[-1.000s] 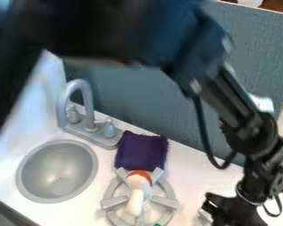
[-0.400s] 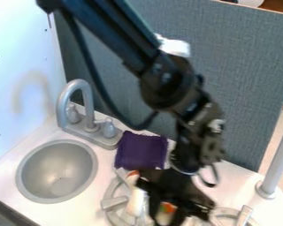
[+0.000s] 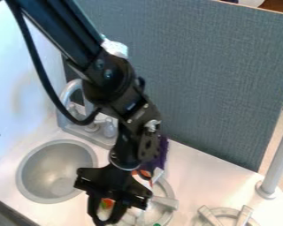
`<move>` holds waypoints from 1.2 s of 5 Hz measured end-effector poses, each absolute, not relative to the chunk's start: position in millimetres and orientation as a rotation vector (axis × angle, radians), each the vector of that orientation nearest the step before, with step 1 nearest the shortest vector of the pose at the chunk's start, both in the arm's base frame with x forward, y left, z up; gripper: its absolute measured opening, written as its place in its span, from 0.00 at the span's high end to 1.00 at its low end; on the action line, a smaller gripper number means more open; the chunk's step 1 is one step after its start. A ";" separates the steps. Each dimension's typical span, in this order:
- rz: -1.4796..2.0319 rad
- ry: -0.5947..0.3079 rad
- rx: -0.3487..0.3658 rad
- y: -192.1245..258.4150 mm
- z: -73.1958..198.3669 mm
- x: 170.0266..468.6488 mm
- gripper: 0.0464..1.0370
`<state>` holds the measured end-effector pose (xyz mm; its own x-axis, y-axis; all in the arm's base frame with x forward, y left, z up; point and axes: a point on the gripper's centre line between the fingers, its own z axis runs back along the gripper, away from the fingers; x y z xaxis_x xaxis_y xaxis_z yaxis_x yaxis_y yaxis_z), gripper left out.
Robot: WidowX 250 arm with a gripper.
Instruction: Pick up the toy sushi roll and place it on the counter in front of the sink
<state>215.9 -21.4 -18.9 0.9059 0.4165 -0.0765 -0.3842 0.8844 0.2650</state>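
Observation:
My gripper (image 3: 108, 219) hangs over the counter between the sink and the left burner. Between its fingers is a small pale object with an orange and green part (image 3: 107, 204); its lower portion is partly hidden by the fingers. Just right of the gripper lies the grey stove burner (image 3: 165, 202), partly covered by it. A white toy with an orange end (image 3: 142, 177) shows behind the gripper on this burner, mostly hidden. The purple cloth (image 3: 163, 152) peeks out behind the arm's wrist.
The round grey sink (image 3: 49, 161) is left of the gripper. A grey faucet (image 3: 68, 95) stands behind it, partly covered by the arm. Another burner (image 3: 227, 212) sits at the lower right, near an upright pole (image 3: 277, 163). A grey panel (image 3: 215, 79) borders the counter's back.
From the lower right, the gripper has moved left across the left burner towards the sink, and the small orange and green object has moved along with it since the middle frame.

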 end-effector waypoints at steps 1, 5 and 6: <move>0.535 0.100 0.258 26.7 -23.4 220.6 0.59; 0.703 0.258 0.145 72.3 -83.7 229.8 0.59; 0.718 0.276 0.157 70.7 -91.8 225.5 0.59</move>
<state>225.5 70.7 -91.8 0.7188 0.6674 -0.1949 -0.6261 0.7432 0.2359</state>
